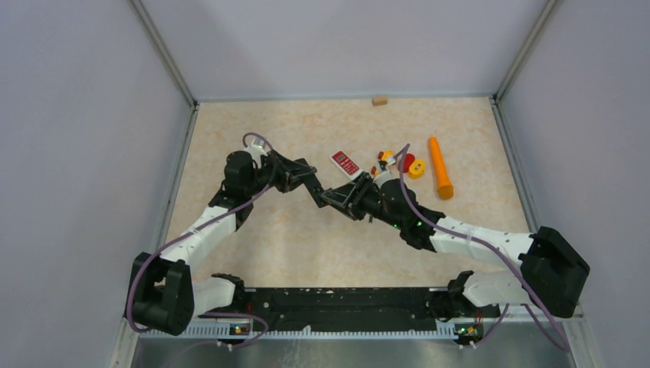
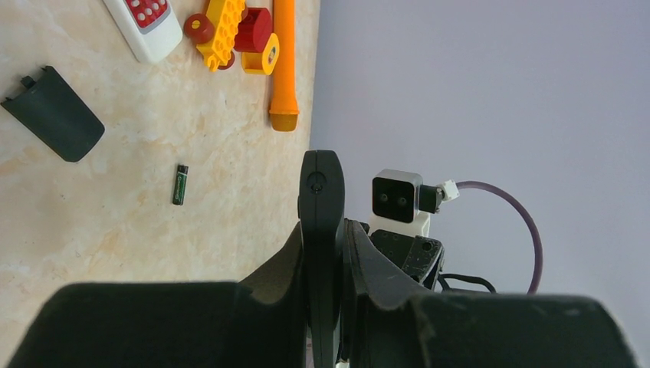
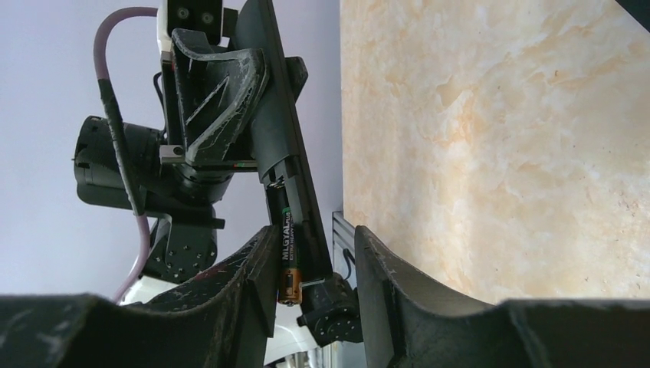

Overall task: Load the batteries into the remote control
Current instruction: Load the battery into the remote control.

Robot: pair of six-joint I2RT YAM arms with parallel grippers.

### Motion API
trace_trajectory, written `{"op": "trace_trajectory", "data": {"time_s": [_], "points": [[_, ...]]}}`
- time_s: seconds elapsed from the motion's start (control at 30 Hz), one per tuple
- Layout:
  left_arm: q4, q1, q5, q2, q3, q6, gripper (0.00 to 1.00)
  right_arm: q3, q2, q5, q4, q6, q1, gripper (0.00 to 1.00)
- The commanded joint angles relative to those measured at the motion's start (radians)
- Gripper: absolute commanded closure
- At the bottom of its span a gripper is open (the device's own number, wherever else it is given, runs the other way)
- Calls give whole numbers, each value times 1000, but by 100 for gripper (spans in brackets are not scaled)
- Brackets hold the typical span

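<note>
Right gripper (image 3: 314, 264) is partly open around a battery (image 3: 287, 257) in the black remote control (image 3: 287, 146) clamped in the left gripper (image 2: 322, 253) (mid-air); second battery (image 2: 180, 185) lies on the table (image 2: 115, 230)

Two batteries — one (image 2: 180, 185) loose beside the black battery cover (image 2: 54, 113), one (image 3: 287, 257) in the black remote (image 3: 285, 146). One white remote (image 2: 146, 24) — one orange cone (image 2: 283, 65), one wooden block (image 1: 379, 100).

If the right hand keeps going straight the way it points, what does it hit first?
Most likely the remote held by the left hand: the right hand is already close to its open bay. Depth is unclear, but nothing else lies between.
</note>
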Motion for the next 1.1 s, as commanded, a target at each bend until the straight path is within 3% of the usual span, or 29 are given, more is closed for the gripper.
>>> {"op": "trace_trajectory", "data": {"time_s": [0.0,0.37,0.53,0.67,0.87,1.07], "points": [[78,5,32,-36,1,-57,100,39,24,42,-14,-23,8,60],[100,5,-36,-67,-43,-143,100,115,63,204,-56,-80,43,62],[98,5,-36,-52,-42,-128,100,108,39,204,-49,-86,44,41],[96,5,-40,-51,-47,-105,100,73,-6,211,-24,-77,45,32],[64,6,-59,-69,-37,-32,100,48,-18,157,52,-133,44,32],[52,5,-51,-76,-30,-2,100,55,6,94,48,-188,43,41]]}}
